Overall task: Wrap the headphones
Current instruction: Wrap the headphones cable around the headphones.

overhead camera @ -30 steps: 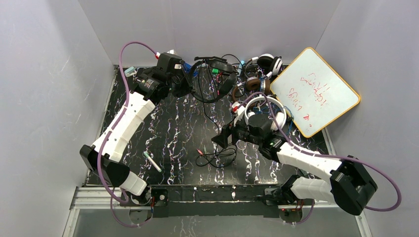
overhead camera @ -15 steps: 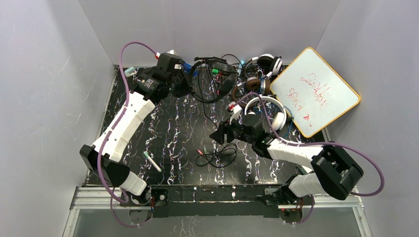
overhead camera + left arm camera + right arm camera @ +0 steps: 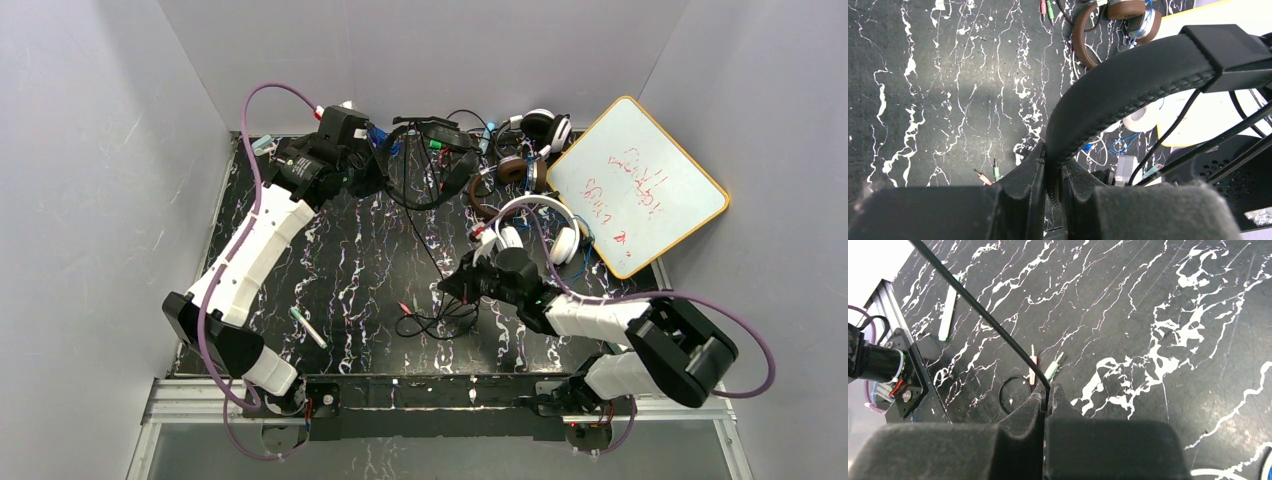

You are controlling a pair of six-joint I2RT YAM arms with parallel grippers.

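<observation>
Clamps the black headphones (image 3: pixel 1218 50) by the headband (image 3: pixel 1108 95) in the left gripper (image 3: pixel 1052 170), well left of the whiteboard (image 3: pixel 635 185). Pinches a thin black cord (image 3: pixel 983 315) in the closed right gripper (image 3: pixel 1045 399), front-left of the whiteboard. Shows white headphones (image 3: pixel 566 243) and brown headphones (image 3: pixel 513 170) just beside the whiteboard.

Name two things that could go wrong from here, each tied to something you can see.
1. The right gripper pinches the thin cord at its very tips; a pull might let it slip out, or strain it against the black headphones clamped in the left gripper.
2. The cord's loose end lies looped on the table near the plugs; winding could knot it.
</observation>
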